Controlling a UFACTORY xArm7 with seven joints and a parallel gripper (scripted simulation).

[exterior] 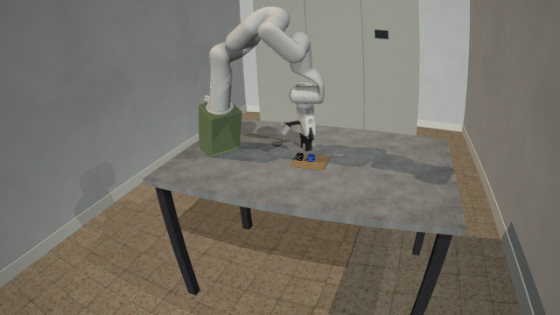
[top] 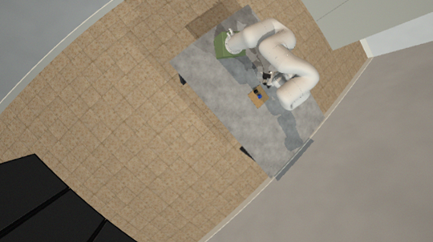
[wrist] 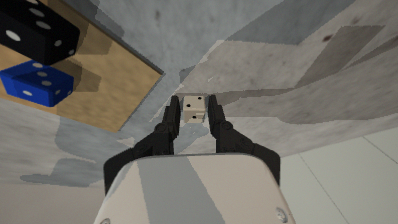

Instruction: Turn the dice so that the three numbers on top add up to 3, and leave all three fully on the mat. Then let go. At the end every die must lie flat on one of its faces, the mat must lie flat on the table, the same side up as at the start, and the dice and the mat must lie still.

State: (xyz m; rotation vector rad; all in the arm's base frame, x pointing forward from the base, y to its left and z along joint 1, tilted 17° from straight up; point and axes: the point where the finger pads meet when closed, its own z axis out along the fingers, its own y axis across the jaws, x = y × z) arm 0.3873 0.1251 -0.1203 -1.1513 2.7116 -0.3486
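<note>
A tan mat [exterior: 310, 163] lies on the grey table. A black die [exterior: 298, 156] and a blue die [exterior: 311, 157] sit on it side by side; both also show in the wrist view, black [wrist: 37, 30] and blue [wrist: 37, 85]. A cream die [wrist: 194, 109] lies on the bare table just off the mat's edge [wrist: 145, 90]. My gripper [wrist: 194, 103] [exterior: 307, 146] points down at the table behind the mat. Its fingers stand partly open on either side of the cream die, with a thin gap on each side. The cream die is hidden in the top and exterior views.
The arm's green base block [exterior: 220, 129] stands at the middle of the table's left end. The arm's shadow falls across the table behind the mat. Walls and a cabinet stand beyond the table's far edge.
</note>
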